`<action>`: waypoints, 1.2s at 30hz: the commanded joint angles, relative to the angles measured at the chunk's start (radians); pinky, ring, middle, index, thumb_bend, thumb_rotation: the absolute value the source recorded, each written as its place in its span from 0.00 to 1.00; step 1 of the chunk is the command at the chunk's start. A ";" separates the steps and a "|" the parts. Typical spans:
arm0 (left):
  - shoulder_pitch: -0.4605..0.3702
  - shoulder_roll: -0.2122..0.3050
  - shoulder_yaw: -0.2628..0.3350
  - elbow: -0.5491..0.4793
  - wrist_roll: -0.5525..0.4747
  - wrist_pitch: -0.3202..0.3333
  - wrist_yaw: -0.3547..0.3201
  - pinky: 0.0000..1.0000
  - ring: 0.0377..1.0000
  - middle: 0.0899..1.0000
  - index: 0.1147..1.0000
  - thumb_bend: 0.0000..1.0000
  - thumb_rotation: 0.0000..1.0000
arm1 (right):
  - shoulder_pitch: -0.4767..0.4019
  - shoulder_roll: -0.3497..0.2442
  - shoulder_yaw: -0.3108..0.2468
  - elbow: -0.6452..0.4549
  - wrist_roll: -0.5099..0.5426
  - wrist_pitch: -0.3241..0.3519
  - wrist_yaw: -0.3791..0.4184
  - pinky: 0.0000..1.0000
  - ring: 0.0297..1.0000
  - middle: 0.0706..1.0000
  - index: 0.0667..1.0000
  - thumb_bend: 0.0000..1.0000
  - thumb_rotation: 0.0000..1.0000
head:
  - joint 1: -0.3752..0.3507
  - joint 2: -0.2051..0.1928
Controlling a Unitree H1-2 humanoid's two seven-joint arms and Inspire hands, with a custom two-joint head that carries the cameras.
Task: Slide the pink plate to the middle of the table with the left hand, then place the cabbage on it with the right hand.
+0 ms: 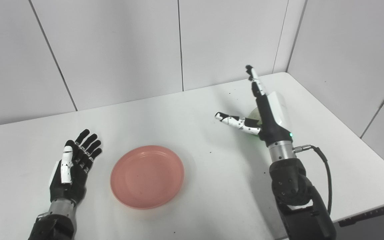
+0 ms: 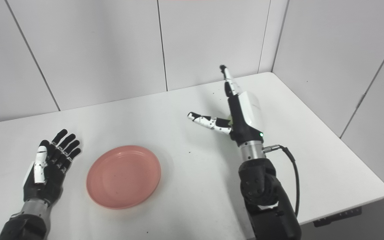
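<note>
Pale green cabbage (image 1: 254, 115), likely light and slightly springy, sits near the table's (image 1: 192, 110) far right corner behind the spread, empty right hand (image 1: 262, 110), best cupped around its sides.

White table (image 1: 212, 180), far edge against the wall panels, right far corner tucked into the wall corner. Pink plate (image 1: 147, 176) lies flat near the front edge, left of the middle. Pale green cabbage (image 1: 254, 115) sits toward the right far corner, mostly hidden. Small dark specks are scattered over the tabletop.
</note>
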 commanded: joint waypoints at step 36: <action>0.025 0.053 0.037 0.094 -0.028 0.031 -0.008 0.86 0.83 0.83 0.81 0.40 1.00 | -0.044 -0.005 -0.021 0.155 -0.046 0.244 -0.105 0.77 0.93 1.00 1.00 1.00 0.52 | -0.050 0.018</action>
